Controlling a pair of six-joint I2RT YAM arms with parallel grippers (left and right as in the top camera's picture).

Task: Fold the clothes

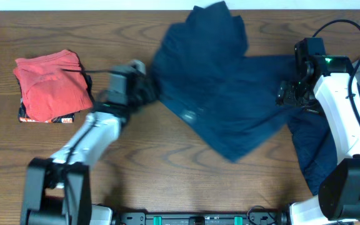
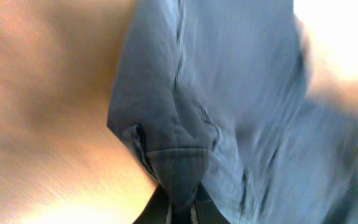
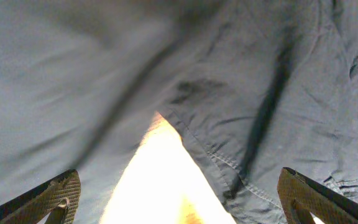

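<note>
The left gripper (image 1: 147,92) is seen pressed together on a seamed corner of the navy garment (image 1: 211,81). In the left wrist view that corner is pinched between the dark fingers (image 2: 211,213) at the bottom edge, and the cloth is drawn up and away from them in creased folds. The garment is spread wrinkled across the middle of the wooden table (image 1: 167,162), with one lobe reaching the far edge and a pointed corner lying toward the near side. The right gripper (image 3: 179,179) is held with its jaws spread wide above the garment's right-hand part. Nothing is gripped between its fingertips (image 3: 59,196), and a stitched hem and a bright patch of table are seen below them. Whether the tips touch the cloth cannot be told, since that view is blurred. A second navy garment (image 1: 310,156) is bunched at the right side of the table, partly hidden under the right arm and touching or overlapping the first. To the left, well apart from the garment and just beyond the left gripper, a folded red cloth (image 1: 49,84) is stacked on a dark printed item (image 1: 64,117), with a black cable running past it.
</note>
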